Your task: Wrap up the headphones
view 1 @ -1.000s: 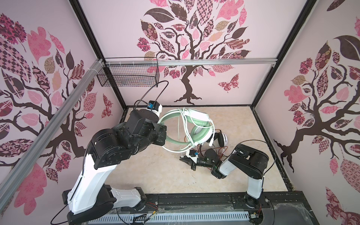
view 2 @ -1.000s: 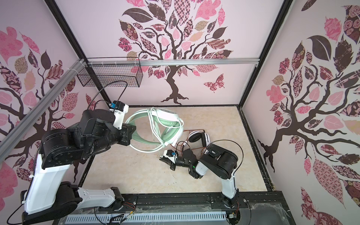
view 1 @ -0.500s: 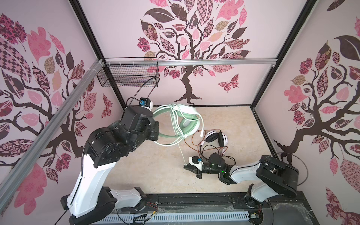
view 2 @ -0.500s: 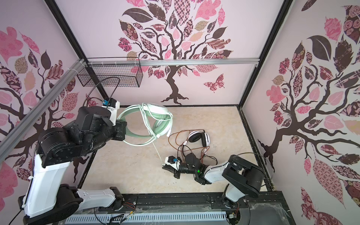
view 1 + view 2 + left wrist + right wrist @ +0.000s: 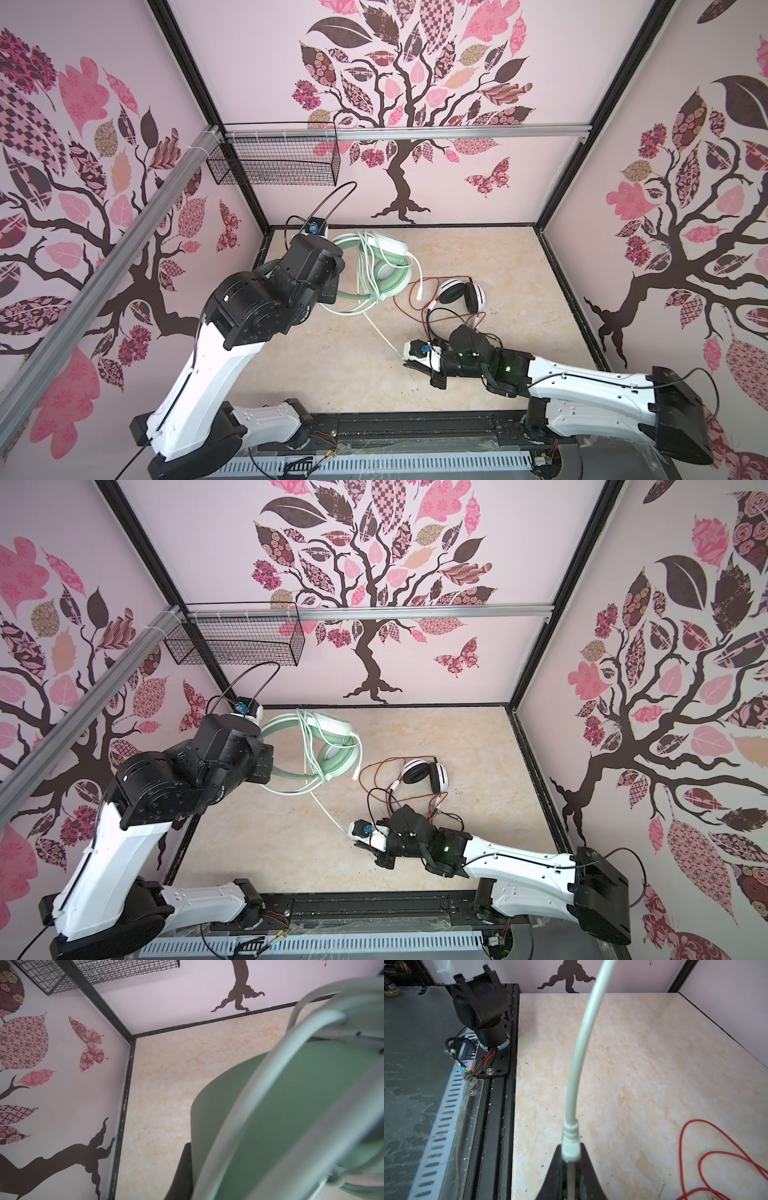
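Nearest to you, well in front of the mint-green headphones (image 5: pixel 386 266), your right end effector (image 5: pixel 570 1162) is clenched on the plug end of their pale green cable (image 5: pixel 572 1084). The white-and-black headphones (image 5: pixel 461 294) lie on the worktop (image 5: pixel 332 374), near the mint-green pair, to its right. At that pair's left side, your left end effector (image 5: pixel 334 293) seems clenched on the headband (image 5: pixel 270 1115); the wrist view there is blurred.
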`<action>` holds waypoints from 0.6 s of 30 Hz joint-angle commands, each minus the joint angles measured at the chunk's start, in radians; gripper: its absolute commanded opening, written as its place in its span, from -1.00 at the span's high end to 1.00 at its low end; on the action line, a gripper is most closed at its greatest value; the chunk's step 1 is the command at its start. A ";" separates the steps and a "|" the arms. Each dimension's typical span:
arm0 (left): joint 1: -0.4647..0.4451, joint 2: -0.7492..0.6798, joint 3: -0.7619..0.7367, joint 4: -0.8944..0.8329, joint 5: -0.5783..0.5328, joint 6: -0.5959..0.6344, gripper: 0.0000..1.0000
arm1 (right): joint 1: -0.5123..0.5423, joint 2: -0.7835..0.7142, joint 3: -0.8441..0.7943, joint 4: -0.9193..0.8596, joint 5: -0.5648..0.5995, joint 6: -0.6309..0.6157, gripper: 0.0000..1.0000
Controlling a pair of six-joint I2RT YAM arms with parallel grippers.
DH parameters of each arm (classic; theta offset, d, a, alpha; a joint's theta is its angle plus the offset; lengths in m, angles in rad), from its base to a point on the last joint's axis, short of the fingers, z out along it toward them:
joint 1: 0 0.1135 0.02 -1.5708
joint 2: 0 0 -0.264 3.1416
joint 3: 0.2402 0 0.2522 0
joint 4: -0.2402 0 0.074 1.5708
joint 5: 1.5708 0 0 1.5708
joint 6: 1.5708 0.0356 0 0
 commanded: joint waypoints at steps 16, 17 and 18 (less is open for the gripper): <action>0.004 0.086 -0.096 -0.176 -0.239 -0.051 1.00 | 0.166 0.157 0.483 -0.691 0.639 -0.093 1.00; 0.004 0.093 -0.111 -0.180 -0.236 -0.054 1.00 | 0.169 0.169 0.503 -0.705 0.656 -0.102 1.00; 0.003 0.100 -0.132 -0.184 -0.227 -0.053 1.00 | 0.171 0.185 0.523 -0.722 0.671 -0.113 1.00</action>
